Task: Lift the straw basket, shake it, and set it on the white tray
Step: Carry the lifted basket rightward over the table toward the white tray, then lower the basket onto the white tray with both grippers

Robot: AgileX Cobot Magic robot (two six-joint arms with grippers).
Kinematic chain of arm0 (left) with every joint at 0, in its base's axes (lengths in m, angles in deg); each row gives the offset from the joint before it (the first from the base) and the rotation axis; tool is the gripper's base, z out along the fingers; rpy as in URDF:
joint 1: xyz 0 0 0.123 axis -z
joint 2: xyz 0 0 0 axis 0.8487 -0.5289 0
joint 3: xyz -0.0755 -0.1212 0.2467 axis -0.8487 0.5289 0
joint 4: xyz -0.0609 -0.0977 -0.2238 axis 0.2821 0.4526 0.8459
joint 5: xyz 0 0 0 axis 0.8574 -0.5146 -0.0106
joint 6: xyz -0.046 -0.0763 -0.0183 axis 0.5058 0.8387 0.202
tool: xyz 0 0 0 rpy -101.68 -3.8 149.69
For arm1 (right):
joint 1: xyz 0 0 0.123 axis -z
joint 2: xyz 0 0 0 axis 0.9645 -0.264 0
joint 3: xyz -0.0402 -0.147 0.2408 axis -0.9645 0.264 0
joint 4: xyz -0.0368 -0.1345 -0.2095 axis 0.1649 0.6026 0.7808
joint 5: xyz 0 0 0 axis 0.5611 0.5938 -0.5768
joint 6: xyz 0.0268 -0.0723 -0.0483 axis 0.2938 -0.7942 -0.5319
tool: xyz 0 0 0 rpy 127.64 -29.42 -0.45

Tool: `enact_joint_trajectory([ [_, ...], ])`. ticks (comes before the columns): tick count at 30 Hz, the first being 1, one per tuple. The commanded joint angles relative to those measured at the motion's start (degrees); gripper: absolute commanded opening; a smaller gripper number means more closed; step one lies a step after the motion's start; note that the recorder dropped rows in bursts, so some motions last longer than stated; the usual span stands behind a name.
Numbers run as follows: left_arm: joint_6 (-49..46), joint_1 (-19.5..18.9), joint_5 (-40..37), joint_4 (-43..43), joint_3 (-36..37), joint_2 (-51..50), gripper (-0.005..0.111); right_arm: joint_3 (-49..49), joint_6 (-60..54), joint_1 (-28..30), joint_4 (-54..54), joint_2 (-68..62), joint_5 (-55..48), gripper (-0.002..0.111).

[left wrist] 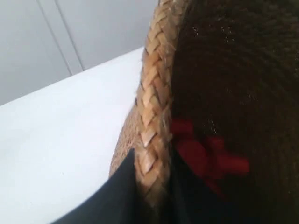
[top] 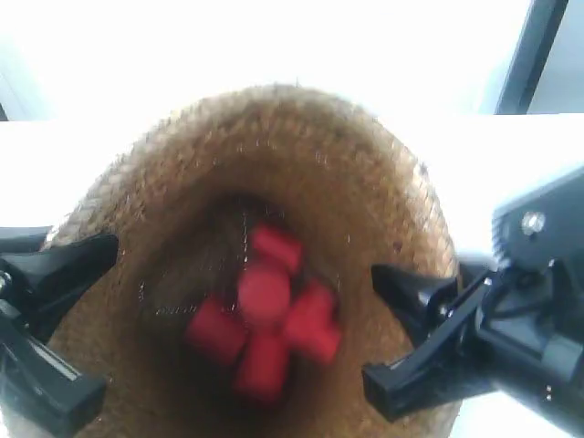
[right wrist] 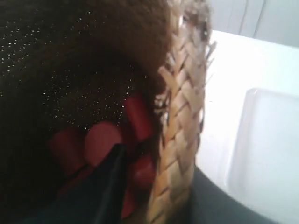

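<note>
Straw basket (top: 274, 146) fills the exterior frame, clamped at its rim on both sides.
Detail: left gripper (left wrist: 154, 186) and right gripper (right wrist: 163, 196) each pinch the rim; red cylinders (top: 265, 319) lower centre; white tray (right wrist: 266, 149) nearby.

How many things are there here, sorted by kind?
Straw basket: 1
Red blocks inside it: 6 visible, though blurred
White tray: 1
Robot hands: 2, the left hand and the right hand
Total: 10
</note>
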Motion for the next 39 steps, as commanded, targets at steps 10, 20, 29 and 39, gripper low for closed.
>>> enact_joint_trajectory([
  [10, -13.1, 0.2, -2.8, 1.0, -21.3, -2.5, 0.000, -19.7, -13.7, 0.0, -9.0, 3.8, -23.7, 0.000],
  [20, -16.0, -16.6, -13.8, 1.0, -28.6, -11.8, 0.000, -31.4, -23.9, 0.0, -12.4, 3.7, -30.4, 0.000],
  [29, -10.8, -34.9, -33.0, 1.0, -30.2, -24.1, 0.000, -30.7, -27.9, 3.0, -12.2, 3.7, -30.4, 0.000],
  [39, -8.5, -44.0, -47.4, 1.0, -32.1, -29.4, 0.000, -24.2, -30.2, 20.0, -11.1, 1.5, -30.4, 0.000],
])
